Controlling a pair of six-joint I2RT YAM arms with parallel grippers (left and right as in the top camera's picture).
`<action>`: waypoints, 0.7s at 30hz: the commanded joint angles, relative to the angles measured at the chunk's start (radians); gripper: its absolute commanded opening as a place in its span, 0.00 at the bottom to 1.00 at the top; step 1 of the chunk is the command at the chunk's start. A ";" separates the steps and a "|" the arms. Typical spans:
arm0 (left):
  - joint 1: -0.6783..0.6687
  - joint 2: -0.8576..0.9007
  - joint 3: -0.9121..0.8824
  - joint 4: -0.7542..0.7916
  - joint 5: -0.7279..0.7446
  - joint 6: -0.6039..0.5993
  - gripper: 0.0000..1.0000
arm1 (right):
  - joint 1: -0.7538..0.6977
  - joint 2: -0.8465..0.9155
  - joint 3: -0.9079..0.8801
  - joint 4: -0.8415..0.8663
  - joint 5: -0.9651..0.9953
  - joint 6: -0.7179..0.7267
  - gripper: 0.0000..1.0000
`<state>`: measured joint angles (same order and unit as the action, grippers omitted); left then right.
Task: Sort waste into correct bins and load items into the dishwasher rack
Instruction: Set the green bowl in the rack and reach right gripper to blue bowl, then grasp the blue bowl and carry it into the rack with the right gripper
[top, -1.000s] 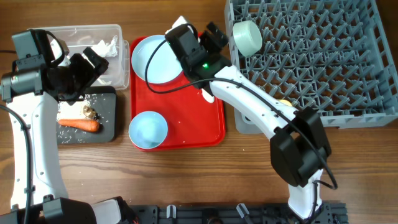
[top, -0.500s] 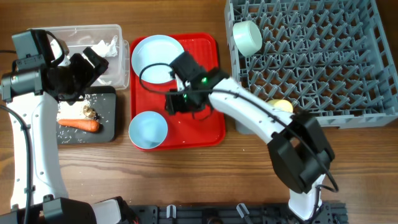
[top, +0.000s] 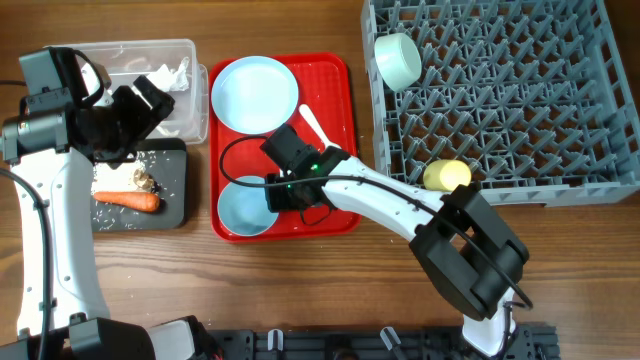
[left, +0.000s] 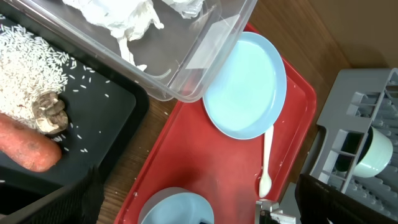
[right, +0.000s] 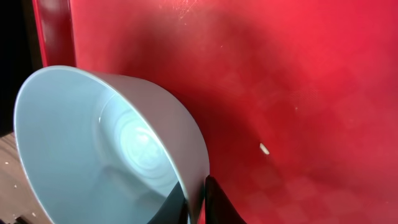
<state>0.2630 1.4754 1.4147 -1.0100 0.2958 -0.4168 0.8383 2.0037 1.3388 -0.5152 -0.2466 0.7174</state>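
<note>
My right gripper (top: 277, 196) is shut on the right rim of the light blue bowl (top: 240, 207), which sits at the red tray's front left. In the right wrist view the two fingertips (right: 214, 202) pinch the bowl's wall (right: 106, 149), one inside and one outside. The pale blue plate (top: 255, 94) and white spoon (top: 315, 127) lie further back on the tray. My left gripper (top: 140, 110) hangs open over the bins, holding nothing. The clear tub (top: 188, 55) holds tissue (left: 124, 15). The black tray (top: 176, 205) holds a carrot (top: 128, 200), rice (left: 31, 56) and a brown scrap (left: 51, 113).
The grey dishwasher rack (top: 520, 100) fills the right side, with a pale green bowl (top: 398, 60) at its back left and a yellow cup (top: 446, 176) near its front edge. The red tray (top: 338, 90) lies between rack and bins.
The right arm swung from the tray's back right to the tray's front left, and its jaws closed on the light blue bowl's rim. The left arm stayed still.
</note>
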 joint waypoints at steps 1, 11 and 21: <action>0.006 -0.006 0.005 0.002 -0.006 0.001 1.00 | 0.003 -0.010 -0.004 -0.006 0.055 0.006 0.04; 0.006 -0.006 0.005 0.003 -0.006 0.001 1.00 | -0.114 -0.409 0.006 -0.099 0.415 -0.089 0.04; 0.006 -0.006 0.005 0.002 -0.006 0.001 1.00 | -0.163 -0.561 0.005 -0.185 1.540 -0.609 0.04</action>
<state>0.2630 1.4754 1.4147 -1.0096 0.2958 -0.4168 0.6998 1.4078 1.3376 -0.7029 1.0714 0.3351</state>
